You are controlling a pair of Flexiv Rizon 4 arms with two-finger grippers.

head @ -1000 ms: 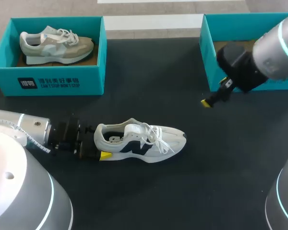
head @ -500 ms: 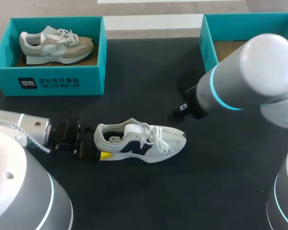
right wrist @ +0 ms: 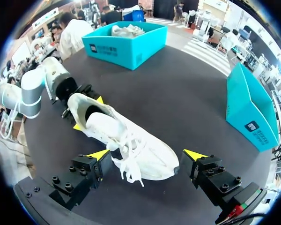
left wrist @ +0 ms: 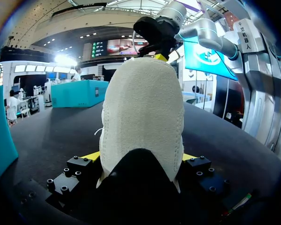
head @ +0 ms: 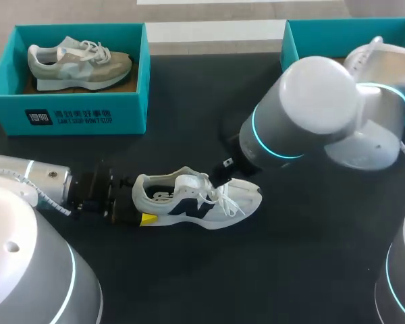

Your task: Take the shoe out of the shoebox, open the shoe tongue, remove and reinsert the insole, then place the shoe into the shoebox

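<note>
A white shoe [head: 196, 199] with a dark side logo lies on its sole on the black table, toe pointing right. My left gripper [left wrist: 140, 157] is at its heel, one yellow tip [head: 147, 218] showing at the near side. In the left wrist view both tips press the heel [left wrist: 143, 117] from either side. My right arm [head: 304, 115] reaches over the middle of the table and its dark fingers show just above the laces in the head view. In the right wrist view my right gripper [right wrist: 146, 154] hangs open above the forefoot and laces [right wrist: 126, 154], its fingers wide apart and clear of the shoe.
A teal shoebox [head: 67, 111] at the back left holds a beige and grey shoe [head: 77, 62]. A second teal shoebox [head: 304, 37] stands at the back right, partly hidden by my right arm. Bare black table lies in front of the white shoe.
My right arm has swung from the back right shoebox leftward and down to above the white shoe's laces. The left arm and the shoe have stayed put.
</note>
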